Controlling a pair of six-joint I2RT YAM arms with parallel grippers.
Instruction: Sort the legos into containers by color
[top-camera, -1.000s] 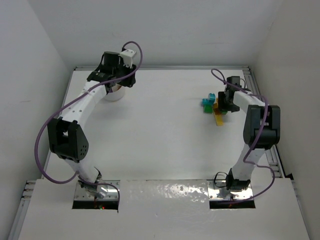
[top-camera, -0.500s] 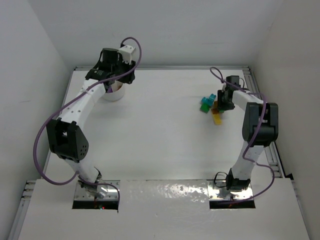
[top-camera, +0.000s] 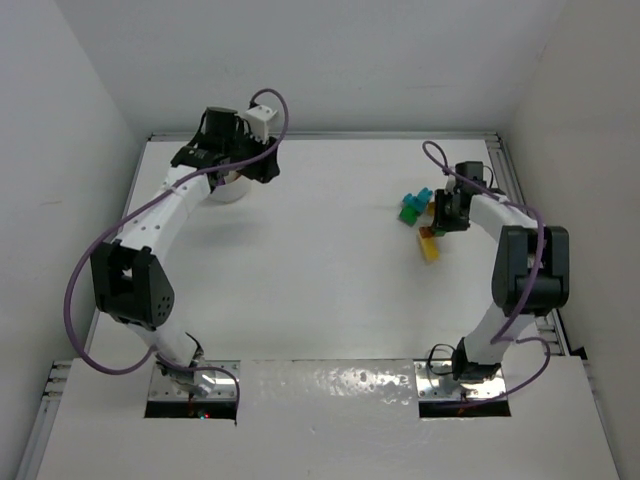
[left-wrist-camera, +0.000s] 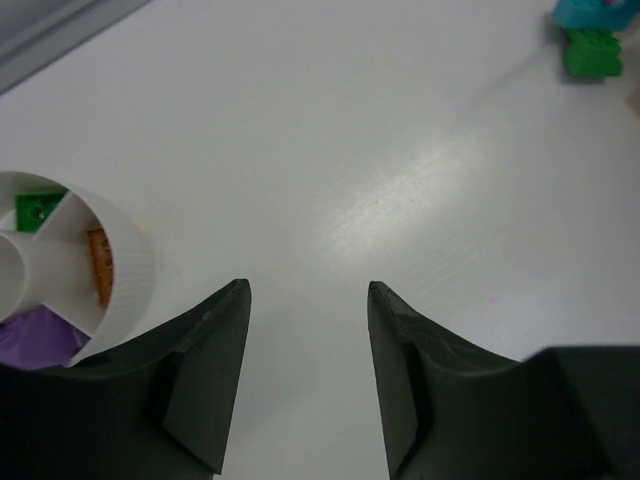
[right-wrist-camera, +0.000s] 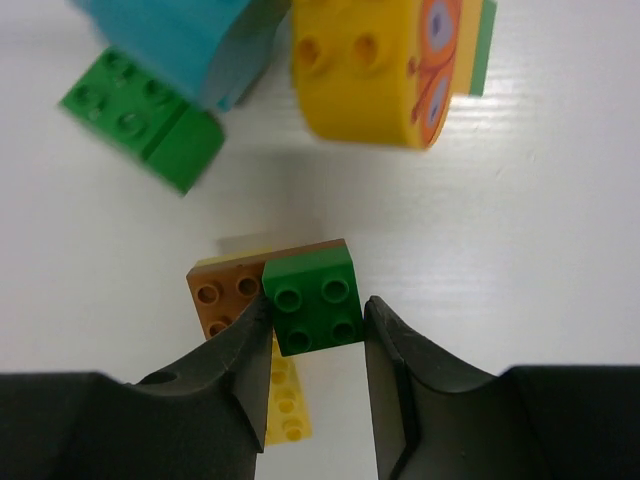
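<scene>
Pickup stage: right tool (right-wrist-camera: 315, 320) clamping green brick (right-wrist-camera: 318, 298), orange brick (right-wrist-camera: 215, 297) touching at 9 o'clock; left tool (left-wrist-camera: 308, 330) wide, empty. Next, presumably: lift, carry to green compartment of bowl (left-wrist-camera: 132, 268).

Bowl (top-camera: 226, 192) rear left; bricks (top-camera: 411, 212) rear right

White bowl (left-wrist-camera: 131, 262) sits upright, with green piece (left-wrist-camera: 38, 211), orange piece (left-wrist-camera: 98, 266) and purple piece (left-wrist-camera: 40, 330) in separate sections. Well apart, a cluster: teal brick (right-wrist-camera: 180, 40), green brick (right-wrist-camera: 140, 115), yellow block (right-wrist-camera: 365, 70), and green square brick (right-wrist-camera: 315, 300) touching brown brick (right-wrist-camera: 222, 295).
</scene>
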